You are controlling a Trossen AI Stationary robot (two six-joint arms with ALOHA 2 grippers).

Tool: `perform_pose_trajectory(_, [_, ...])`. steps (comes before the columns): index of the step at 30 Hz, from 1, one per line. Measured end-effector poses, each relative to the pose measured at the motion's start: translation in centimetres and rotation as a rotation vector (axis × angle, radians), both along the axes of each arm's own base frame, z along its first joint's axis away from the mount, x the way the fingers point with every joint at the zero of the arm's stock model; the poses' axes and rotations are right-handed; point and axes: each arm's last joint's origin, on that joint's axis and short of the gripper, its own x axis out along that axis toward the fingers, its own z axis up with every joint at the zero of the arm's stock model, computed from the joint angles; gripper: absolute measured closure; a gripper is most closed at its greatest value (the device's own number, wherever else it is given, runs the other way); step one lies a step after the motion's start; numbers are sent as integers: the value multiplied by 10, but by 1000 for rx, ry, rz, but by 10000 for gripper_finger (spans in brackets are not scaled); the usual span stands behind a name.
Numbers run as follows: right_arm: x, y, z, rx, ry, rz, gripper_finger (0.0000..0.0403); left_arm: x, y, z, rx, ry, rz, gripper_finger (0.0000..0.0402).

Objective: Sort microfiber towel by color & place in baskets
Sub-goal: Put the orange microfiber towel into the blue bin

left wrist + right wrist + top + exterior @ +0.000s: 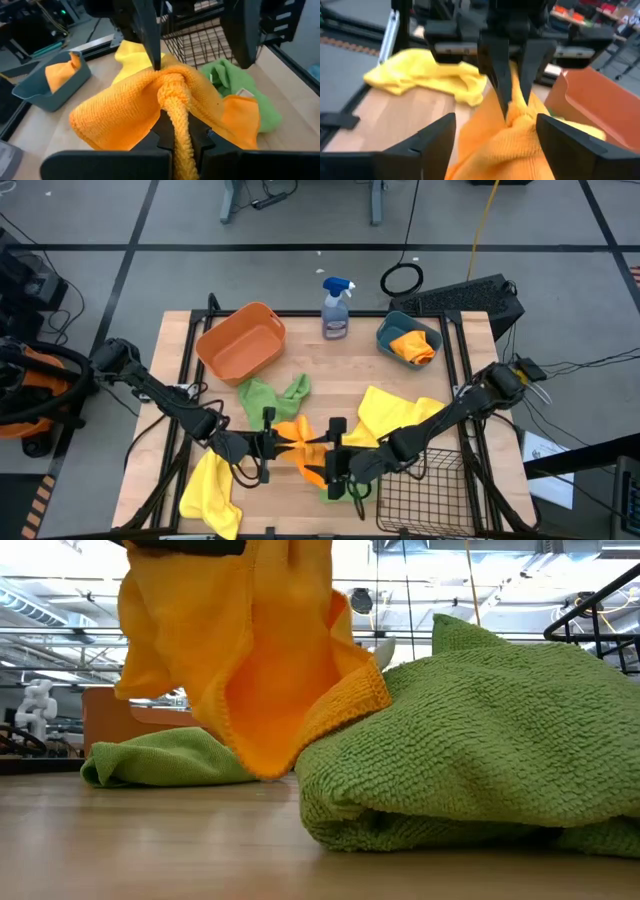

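An orange towel [300, 442] hangs bunched between my two grippers near the table's front middle. My left gripper [177, 132] is shut on it. My right gripper [495, 135] is open, facing the left one, with its fingers standing on either side of the same towel [507, 142]. One green towel [480, 740] lies under the right gripper, and the orange towel's lower corner [350, 700] rests on it. Another green towel [273, 393] lies toward the table's middle. Yellow towels lie at the front left [210, 492] and right of centre [395, 412]. My left gripper pinches a bunched, rope-like fold of the orange towel [175, 102] between its two fingers, coming in level from the table's left. The towel hangs clear of the table below the fingers, several layers gathered. My right gripper: I cannot tell whether its finger [150, 45] touches the towel.
The orange tub [240, 340] stands far left. The teal bin [392, 332] stands far right and holds an orange towel [415, 348]. A spray bottle [337, 308] is between them. The wire basket [425, 490] sits at the front right, beside the right arm.
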Motion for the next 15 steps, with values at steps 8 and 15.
perform_pose_trajectory(8, [1,-1,-8,-37,54,-7,135,-2,-5,-1,-36,27,-104,387])
perform_pose_trajectory(15, [5,-6,-8,59,75,70,149,-2,-6,0,-45,29,-123,387])
